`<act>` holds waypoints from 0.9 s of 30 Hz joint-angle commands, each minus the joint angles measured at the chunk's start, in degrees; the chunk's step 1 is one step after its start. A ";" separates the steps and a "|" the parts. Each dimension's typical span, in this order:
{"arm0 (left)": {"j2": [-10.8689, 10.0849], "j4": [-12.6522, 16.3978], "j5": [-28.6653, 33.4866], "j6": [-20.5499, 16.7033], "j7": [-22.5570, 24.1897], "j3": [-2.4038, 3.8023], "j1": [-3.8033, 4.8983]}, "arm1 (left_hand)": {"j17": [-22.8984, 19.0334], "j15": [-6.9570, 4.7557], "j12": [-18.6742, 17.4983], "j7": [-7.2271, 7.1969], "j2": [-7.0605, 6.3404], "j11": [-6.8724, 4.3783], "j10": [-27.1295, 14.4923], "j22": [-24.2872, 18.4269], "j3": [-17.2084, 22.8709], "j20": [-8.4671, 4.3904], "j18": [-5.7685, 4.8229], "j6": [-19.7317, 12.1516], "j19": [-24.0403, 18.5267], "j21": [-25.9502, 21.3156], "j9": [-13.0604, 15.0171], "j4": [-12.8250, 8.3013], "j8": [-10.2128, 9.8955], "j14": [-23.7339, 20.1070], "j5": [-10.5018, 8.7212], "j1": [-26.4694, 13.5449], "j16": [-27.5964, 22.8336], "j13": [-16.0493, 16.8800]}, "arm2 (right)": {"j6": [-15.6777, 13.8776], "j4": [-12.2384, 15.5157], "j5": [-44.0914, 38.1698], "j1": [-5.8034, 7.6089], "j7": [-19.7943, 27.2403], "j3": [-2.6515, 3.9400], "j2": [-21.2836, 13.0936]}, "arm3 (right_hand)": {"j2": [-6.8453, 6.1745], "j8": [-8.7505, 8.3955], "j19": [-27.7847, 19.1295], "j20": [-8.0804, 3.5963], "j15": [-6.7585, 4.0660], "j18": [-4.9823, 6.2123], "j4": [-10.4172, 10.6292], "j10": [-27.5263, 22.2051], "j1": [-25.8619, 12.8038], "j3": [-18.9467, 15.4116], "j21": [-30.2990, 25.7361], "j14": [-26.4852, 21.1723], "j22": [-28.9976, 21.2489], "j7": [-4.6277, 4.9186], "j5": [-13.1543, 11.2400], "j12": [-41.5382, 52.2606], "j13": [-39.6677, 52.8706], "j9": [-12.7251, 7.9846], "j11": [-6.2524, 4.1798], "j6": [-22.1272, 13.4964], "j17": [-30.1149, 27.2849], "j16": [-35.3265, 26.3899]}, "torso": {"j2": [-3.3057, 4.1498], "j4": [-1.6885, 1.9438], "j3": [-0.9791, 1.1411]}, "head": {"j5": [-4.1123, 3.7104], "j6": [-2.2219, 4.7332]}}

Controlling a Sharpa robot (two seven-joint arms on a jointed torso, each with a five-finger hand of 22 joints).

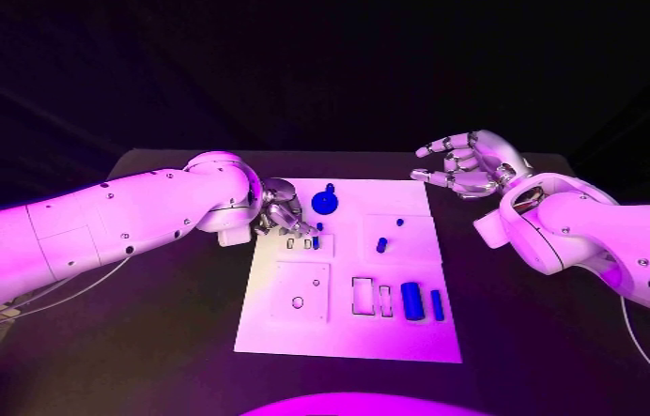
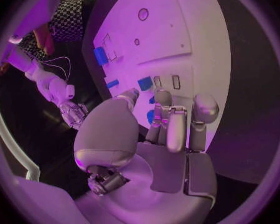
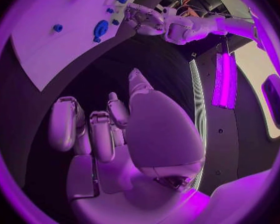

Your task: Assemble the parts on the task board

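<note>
The white task board point(image 1: 346, 331) lies mid-table. My left hand point(image 1: 281, 211) hovers with curled fingers over the board's far left corner, just beyond two small slots point(image 1: 298, 243). A small blue part point(image 1: 318, 228) shows at its fingertips. In the left wrist view blue point(image 2: 150, 115) shows between the thumb and fingers of the left hand point(image 2: 171, 122); I cannot tell whether it is pinched. A round blue part point(image 1: 325, 201) stands just right of that hand. My right hand point(image 1: 468, 164) hangs beyond the board's far right corner, fingers apart and holding nothing.
Another small blue part point(image 1: 382, 244) stands mid-board, and two blue cylinders point(image 1: 411, 300) lie in the near right area beside rectangular slots point(image 1: 363, 296). The right wrist view has the board point(image 3: 47, 40), the round part point(image 3: 100, 28) and my left hand point(image 3: 143, 17).
</note>
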 commanded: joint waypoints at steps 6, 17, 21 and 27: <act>0.75 -0.07 1.50 0.60 -0.24 -0.15 0.12 | 2.50 0.02 0.40 -0.39 0.14 -0.16 0.41 0.86 -0.35 0.00 -1.02 -0.17 0.97 0.70 0.22 0.05 0.29 0.95 -0.31 -0.63 0.21 0.51 | 1.39 -0.33 -1.43 0.01 -1.56 0.01 0.26 | 0.23 0.24 -0.37 -0.16 -0.03 1.17 0.11 -0.43 -0.57 -0.21 -0.25 4.04 5.13 -0.09 0.40 -0.24 0.03 -0.09 0.07 0.46 7.68 -0.28 | -0.04 -0.07 0.01 | -0.20 -0.28; 1.03 0.01 2.61 -0.05 -0.18 -0.17 0.12 | 2.77 -0.07 0.81 -0.51 0.42 -0.27 0.83 1.34 -0.32 -0.04 -1.09 -0.08 1.28 1.05 0.51 0.05 0.55 1.10 -0.29 -0.83 0.34 1.04 | 1.60 -0.64 -1.92 -0.01 -2.06 -0.05 0.53 | 0.31 0.27 -0.38 -0.17 -0.03 1.17 0.10 -0.44 -0.55 -0.19 -0.29 4.02 5.11 -0.10 0.48 -0.24 0.02 -0.10 0.07 0.49 7.61 -0.31 | -0.01 0.10 0.02 | -0.40 -0.42; 1.31 -0.18 2.69 0.44 -0.21 -0.17 0.12 | 2.74 -0.10 0.86 -0.54 0.51 -0.30 0.88 1.49 -0.31 -0.06 -1.11 -0.07 1.37 1.15 0.59 0.06 0.62 1.09 -0.28 -0.91 0.32 1.09 | 1.71 -0.78 -1.97 -0.03 -2.15 -0.07 0.71 | 0.36 0.31 -0.40 -0.17 -0.04 1.18 0.09 -0.41 -0.53 -0.17 -0.35 4.02 5.09 -0.11 0.53 -0.21 0.05 -0.10 0.06 0.52 7.62 -0.32 | -0.04 0.07 0.05 | -0.29 -0.52; 1.93 -0.74 2.72 0.82 -0.23 -0.17 0.11 | 2.64 -0.12 0.81 -0.59 0.63 -0.34 0.84 1.65 -0.23 -0.08 -1.14 -0.12 1.46 1.26 0.68 0.01 0.66 1.06 -0.19 -0.84 0.27 1.03 | 1.80 -0.81 -2.01 -0.05 -2.19 -0.09 0.84 | 0.36 0.31 -0.40 -0.17 -0.04 1.18 0.09 -0.41 -0.53 -0.17 -0.35 4.02 5.09 -0.11 0.53 -0.21 0.05 -0.10 0.06 0.52 7.62 -0.32 | 0.04 -0.01 -0.03 | -0.35 -0.59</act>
